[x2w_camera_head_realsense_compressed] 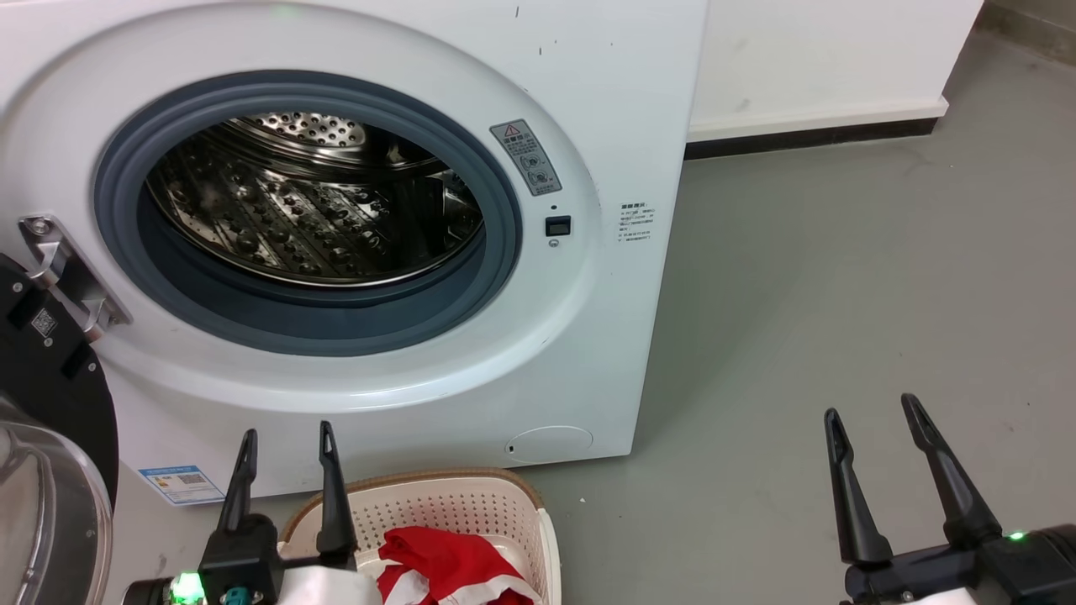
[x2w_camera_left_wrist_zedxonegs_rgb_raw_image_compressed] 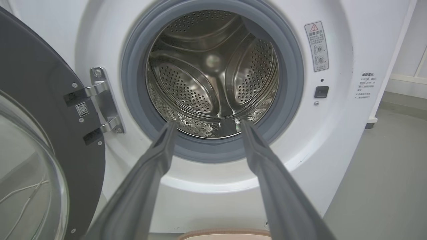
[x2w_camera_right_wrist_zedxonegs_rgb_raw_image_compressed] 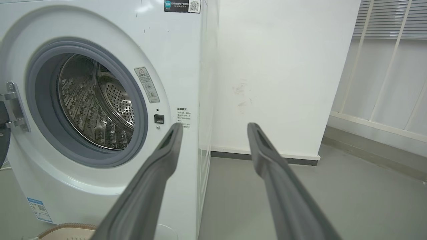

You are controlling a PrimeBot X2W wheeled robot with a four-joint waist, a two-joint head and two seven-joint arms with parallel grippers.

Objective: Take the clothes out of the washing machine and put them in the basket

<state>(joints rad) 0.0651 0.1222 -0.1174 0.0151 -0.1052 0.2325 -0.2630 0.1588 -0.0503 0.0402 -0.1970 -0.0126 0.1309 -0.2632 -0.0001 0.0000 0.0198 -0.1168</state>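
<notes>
The white washing machine [x2w_camera_head_realsense_compressed: 580, 336] stands in front of me with its door [x2w_camera_head_realsense_compressed: 50, 395] swung open at the left. Its steel drum [x2w_camera_head_realsense_compressed: 311, 202] shows bare metal in every view. Red and white clothes [x2w_camera_head_realsense_compressed: 450, 567] lie in the cream basket [x2w_camera_head_realsense_compressed: 504, 504] on the floor below the porthole. My left gripper [x2w_camera_head_realsense_compressed: 286, 437] hovers open over the basket's left rim, fingers pointing at the machine's front. In the left wrist view the left gripper [x2w_camera_left_wrist_zedxonegs_rgb_raw_image_compressed: 206, 125] frames the drum [x2w_camera_left_wrist_zedxonegs_rgb_raw_image_compressed: 213, 73]. My right gripper [x2w_camera_head_realsense_compressed: 874, 412] is open over bare floor, right of the machine.
Grey floor [x2w_camera_head_realsense_compressed: 841, 294] stretches to the right of the machine. A white wall with a dark skirting [x2w_camera_head_realsense_compressed: 807, 134] runs behind it. The open door's glass dome [x2w_camera_left_wrist_zedxonegs_rgb_raw_image_compressed: 30, 173] juts out at my left. A pale railing [x2w_camera_right_wrist_zedxonegs_rgb_raw_image_compressed: 383, 73] lines the far right.
</notes>
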